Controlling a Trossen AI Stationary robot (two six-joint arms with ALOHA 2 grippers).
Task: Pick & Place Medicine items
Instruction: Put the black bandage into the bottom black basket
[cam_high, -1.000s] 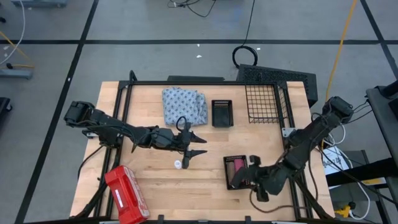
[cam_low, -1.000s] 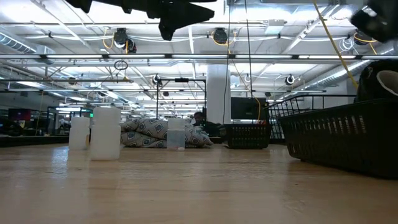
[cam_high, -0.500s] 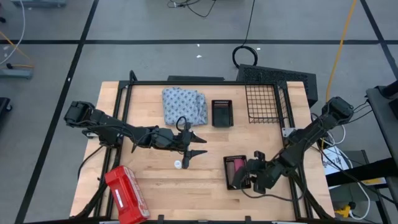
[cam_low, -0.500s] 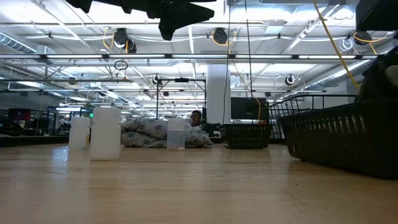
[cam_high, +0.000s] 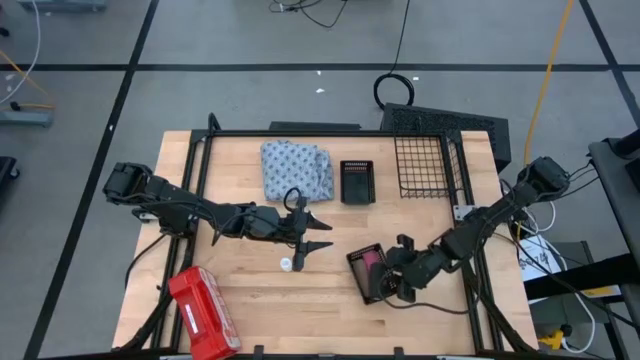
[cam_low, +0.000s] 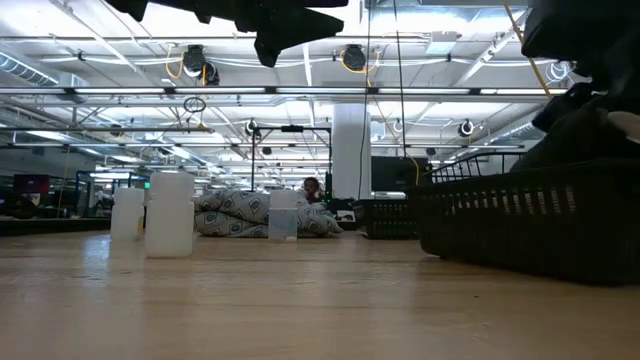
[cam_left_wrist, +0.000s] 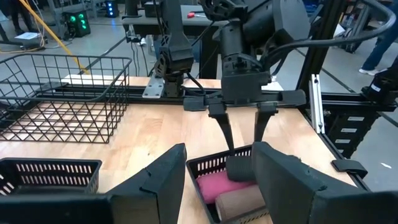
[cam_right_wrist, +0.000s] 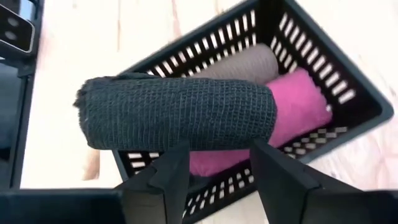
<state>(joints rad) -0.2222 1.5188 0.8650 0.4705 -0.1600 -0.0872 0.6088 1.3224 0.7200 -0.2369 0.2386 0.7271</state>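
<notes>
Right now my right jaws are part open at the near edge of the black roll (cam_right_wrist: 177, 113), a dark, coarse-knit cylinder with one frayed end. It is not gripped and lies crosswise over the small black basket (cam_right_wrist: 348, 81). I cannot tell whether it touches the rim. Inside the basket the pink roll (cam_right_wrist: 295, 109) and the brown roll (cam_right_wrist: 239, 65) lie side by side, the pink one fuzzy and bright, the brown one ribbed and dull, and both are partly covered by the black roll. From above, the basket sits askew on the bench (cam_high: 250, 295), right of centre near the front, with my right arm covering its right part, and a pink strip shows. My left jaws stand wide apart with nothing between them, hanging above mid-bench and pointing toward the basket. One white bottle (cam_high: 286, 264) stands just in front of them. At bench level three white bottles show, two close together (cam_low: 170, 213) (cam_low: 127, 213) and one apart (cam_low: 283, 215), too pale for their tops to be read. The patterned cloth (cam_high: 297, 168) lies at the back and the red case (cam_high: 203, 310) at the front left corner. At bench level the basket's wall is cut off at the right edge and its contents are hidden.
</notes>
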